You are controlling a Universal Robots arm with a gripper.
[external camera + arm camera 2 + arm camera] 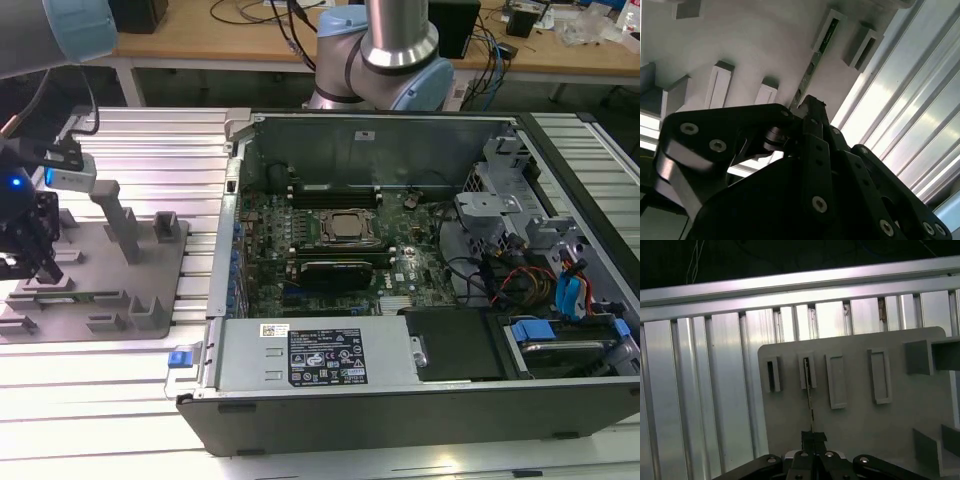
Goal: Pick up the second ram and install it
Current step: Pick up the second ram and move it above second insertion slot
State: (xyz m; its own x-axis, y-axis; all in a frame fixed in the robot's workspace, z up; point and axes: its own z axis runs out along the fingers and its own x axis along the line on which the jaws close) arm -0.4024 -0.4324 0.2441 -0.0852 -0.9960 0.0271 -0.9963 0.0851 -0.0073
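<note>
At the exterior view's left, the gripper [46,268] hangs low over the grey tray [150,262], which lies on the ribbed aluminium table [130,135] just beside the open case [300,400]. In the first wrist view its fingers [807,437] are drawn together near the middle of the ram [810,395], a thin green stick standing on its long edge. The stick's far end sits in one of the tray's slotted blocks [807,371], so the ram appears seated and not yet lifted out. The second wrist view shows the same pose from closer in, with a dark fingertip [815,112] near the middle of the ram [812,65]. The tray seems built for exactly this. It props the stick upright so that narrow fingers can pinch its flat faces, and keeps it edge-down, the attitude a memory slot would likely call for. Further right in the exterior view, the case lies on its side with the lid off, which exposes the board [400,262] to a reach from above. The processor [345,228] sits mid-board with a black card [335,270] just below it, both well apart from the gripper. The arm [395,50] rises behind the case's rear wall, placed to cover both the tray and the board. At the exterior view's right, drive bays [565,300] with blue tabs fill the end of the case.
</note>
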